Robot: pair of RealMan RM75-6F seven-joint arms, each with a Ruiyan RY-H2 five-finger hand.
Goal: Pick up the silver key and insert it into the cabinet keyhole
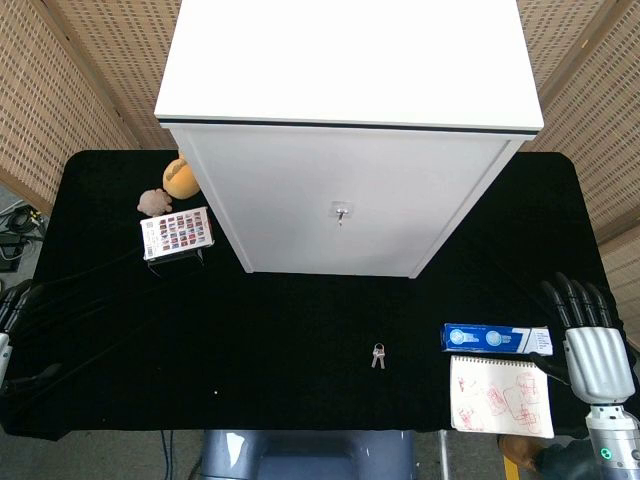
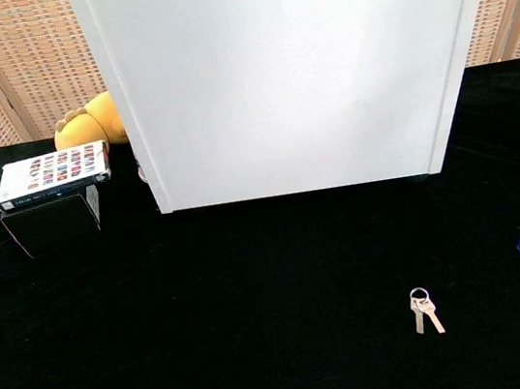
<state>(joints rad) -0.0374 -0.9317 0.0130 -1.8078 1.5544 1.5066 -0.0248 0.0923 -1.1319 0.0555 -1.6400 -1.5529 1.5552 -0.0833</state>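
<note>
The silver key (image 1: 378, 356) lies flat on the black table, on a ring with a second key; in the chest view the keys (image 2: 424, 310) sit right of centre near the front. The white cabinet (image 1: 345, 130) stands at the back, and its keyhole (image 1: 341, 212) is in the middle of the front face. My right hand (image 1: 585, 330) hovers at the table's right edge, far right of the keys, fingers stretched out and apart, holding nothing. Of my left hand (image 1: 12, 305) only dark fingers show at the left edge; how they lie is unclear.
A blue and white box (image 1: 496, 338) and a notebook with red drawings (image 1: 501, 396) lie between the keys and my right hand. At the left stand a colourful box on a black block (image 1: 176, 235), a yellow plush toy (image 1: 180, 178) and a small brown toy (image 1: 154, 202).
</note>
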